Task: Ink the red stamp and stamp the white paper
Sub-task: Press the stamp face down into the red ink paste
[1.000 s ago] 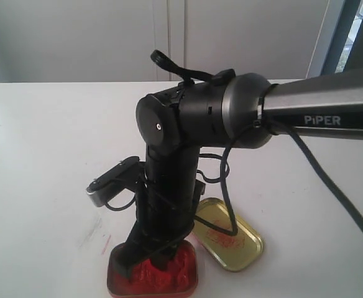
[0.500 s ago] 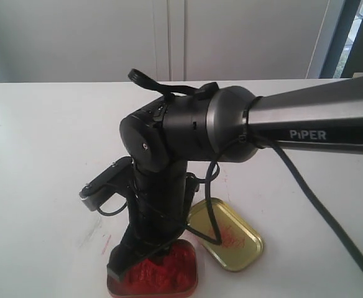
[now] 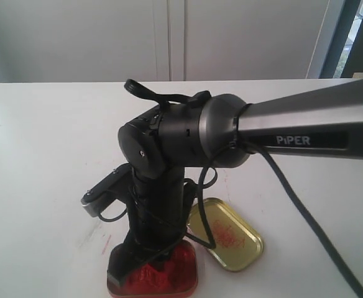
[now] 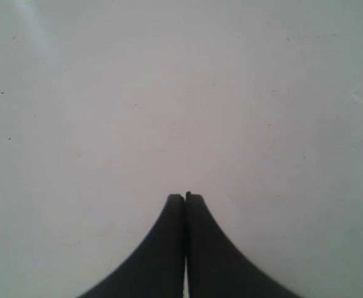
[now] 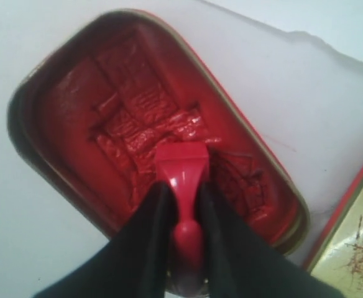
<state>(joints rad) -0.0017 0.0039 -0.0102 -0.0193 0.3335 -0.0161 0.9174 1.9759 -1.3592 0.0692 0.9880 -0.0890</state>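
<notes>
Right gripper point(image 5: 183, 189) pinches small red plastic stamp point(image 5: 181, 162) into lumpy red paste point(image 5: 125, 124) filling rectangular tin point(image 5: 48, 149); smeared gold lid point(image 3: 242, 247) just beside; left gripper point(image 4: 185, 197) fingers pressed together over white tabletop point(image 4: 169, 93)

Exterior angled down, close; right wrist over ink tin point(image 5: 32, 124), shared; left wrist faces tabletop point(image 4: 169, 93).

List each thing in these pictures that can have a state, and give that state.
red stamp: gripped by its handle, base down against the paste.
ink tin: open, full of lumpy red paste.
gold lid: off, lying inside up beside the tin, red-smeared.
right gripper: shut on the red stamp.
left gripper: shut, empty.
</notes>
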